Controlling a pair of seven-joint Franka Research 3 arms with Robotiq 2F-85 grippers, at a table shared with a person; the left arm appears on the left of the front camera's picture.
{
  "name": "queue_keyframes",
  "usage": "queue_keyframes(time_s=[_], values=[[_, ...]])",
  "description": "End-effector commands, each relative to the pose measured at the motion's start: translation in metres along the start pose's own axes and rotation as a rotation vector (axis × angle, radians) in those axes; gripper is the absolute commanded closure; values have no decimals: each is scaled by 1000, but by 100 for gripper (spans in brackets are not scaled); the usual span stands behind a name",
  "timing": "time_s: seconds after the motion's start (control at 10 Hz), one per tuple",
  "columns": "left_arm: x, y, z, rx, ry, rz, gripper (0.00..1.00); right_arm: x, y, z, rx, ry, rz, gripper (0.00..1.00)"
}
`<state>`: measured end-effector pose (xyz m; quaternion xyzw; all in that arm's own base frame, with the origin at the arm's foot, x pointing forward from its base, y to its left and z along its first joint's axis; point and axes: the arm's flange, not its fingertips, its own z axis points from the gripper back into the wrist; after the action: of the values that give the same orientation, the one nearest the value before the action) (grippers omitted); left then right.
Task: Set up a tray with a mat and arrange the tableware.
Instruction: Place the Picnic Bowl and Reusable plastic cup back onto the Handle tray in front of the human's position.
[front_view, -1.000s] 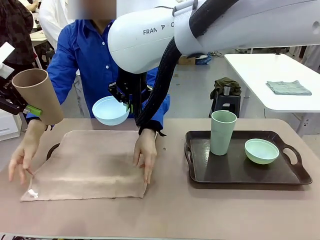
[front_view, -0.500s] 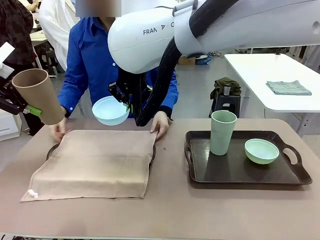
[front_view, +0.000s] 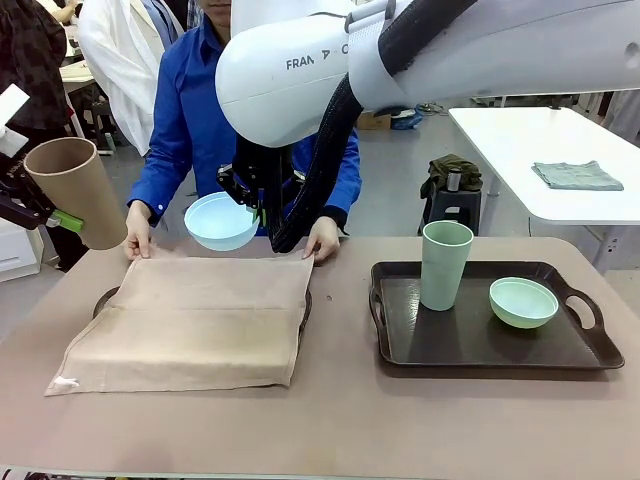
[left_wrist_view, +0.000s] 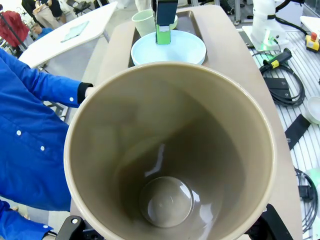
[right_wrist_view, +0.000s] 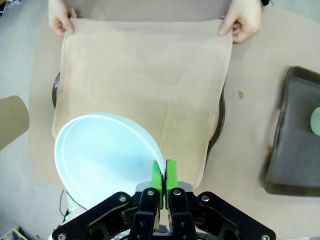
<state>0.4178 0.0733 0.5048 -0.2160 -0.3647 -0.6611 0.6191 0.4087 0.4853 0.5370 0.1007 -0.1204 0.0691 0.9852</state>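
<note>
Mat (front_view: 190, 320) laying in hand (person (front_view: 185, 130) holds its far corners over tray (front_view: 103, 300)); left gripper (front_view: 48, 212) holds tan cup (front_view: 78, 190), right gripper (right_wrist_view: 163, 175) pinches blue bowl (front_view: 220, 220), placement likely next.

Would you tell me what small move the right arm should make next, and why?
Probably lower the right tool, shut on the light blue bowl, toward the middle of the mat, which lies spread over a tray. The person's hands rest only on its far corners, so the middle looks free. The left tool holds the tan cup aside.
</note>
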Motion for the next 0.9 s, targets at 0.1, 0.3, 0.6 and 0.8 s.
queue_keyframes(time_s=[0.1, 0.3, 0.6, 0.8], values=[[0, 0, 0, 4, 8, -12, 100, -2, -1, 0, -5, -3, -1, 100], [0, 0, 0, 4, 8, -12, 100, -2, -1, 0, -5, -3, -1, 100], [0, 0, 0, 4, 8, -12, 100, -2, -1, 0, -5, -3, -1, 100], [0, 0, 0, 4, 8, -12, 100, -2, -1, 0, -5, -3, -1, 100]])
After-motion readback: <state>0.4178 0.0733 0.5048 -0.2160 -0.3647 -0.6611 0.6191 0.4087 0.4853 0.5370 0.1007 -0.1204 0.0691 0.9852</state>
